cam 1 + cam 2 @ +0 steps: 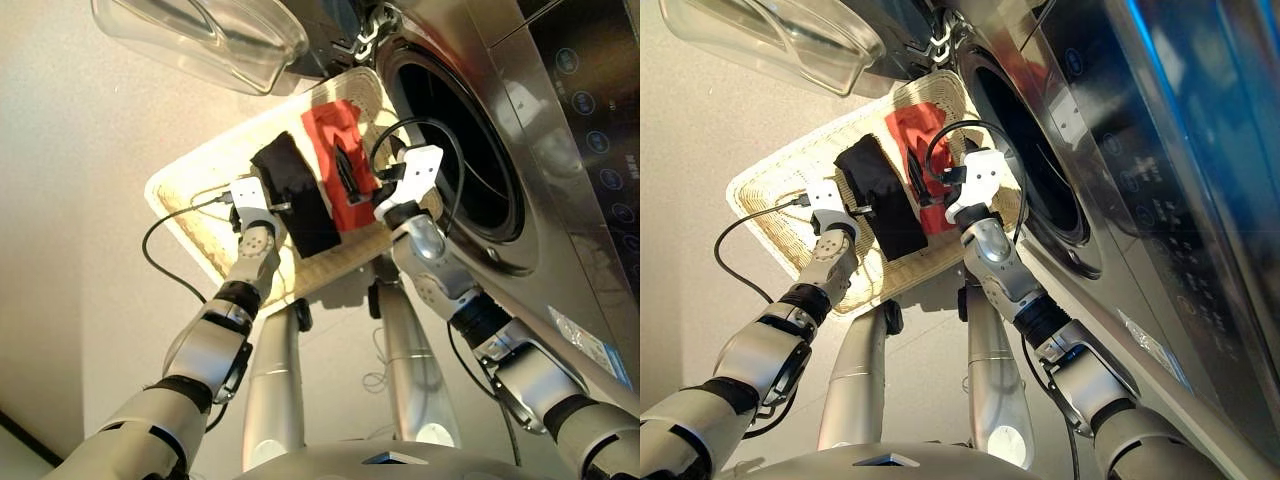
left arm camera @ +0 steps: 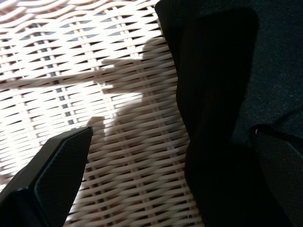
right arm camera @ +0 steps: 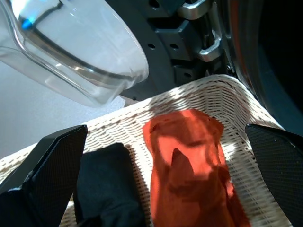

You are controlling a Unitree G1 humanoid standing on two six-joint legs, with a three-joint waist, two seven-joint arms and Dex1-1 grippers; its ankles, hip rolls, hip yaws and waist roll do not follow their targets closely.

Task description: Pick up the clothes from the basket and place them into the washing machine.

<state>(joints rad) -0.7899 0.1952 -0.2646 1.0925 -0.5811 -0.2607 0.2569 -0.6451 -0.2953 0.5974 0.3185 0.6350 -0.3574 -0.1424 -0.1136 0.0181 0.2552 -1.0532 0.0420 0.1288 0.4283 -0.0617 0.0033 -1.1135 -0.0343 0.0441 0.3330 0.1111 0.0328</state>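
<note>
Head views: the basket (image 1: 200, 215) occupies the centre of the frame, directly beside the round opening of the washing machine (image 1: 470, 150) at right. The machine's door (image 1: 200, 35) stands swung out at upper left. Two cloths lie side by side in the basket: the black cloth (image 1: 297, 195) at centre and the red cloth (image 1: 338, 160) to its right, nearer the drum. The left gripper (image 1: 262, 207) sits low over the basket at the black cloth's left edge. The right gripper (image 1: 352, 180) hangs above the red cloth.

Left wrist view: the black cloth (image 2: 227, 94) fills the right half of the frame on bare weave. One finger (image 2: 52, 175) rises at lower left, clear of the cloth. The second finger at lower right is hard to separate from the dark fabric, so the jaw state cannot be told.

Right wrist view: the fingers (image 3: 47, 175) are spread wide at the two lower corners. The red cloth (image 3: 189, 175) lies between them, untouched, with the black cloth (image 3: 106, 184) at its left. The glass door bowl (image 3: 71, 47) fills the upper left.
</note>
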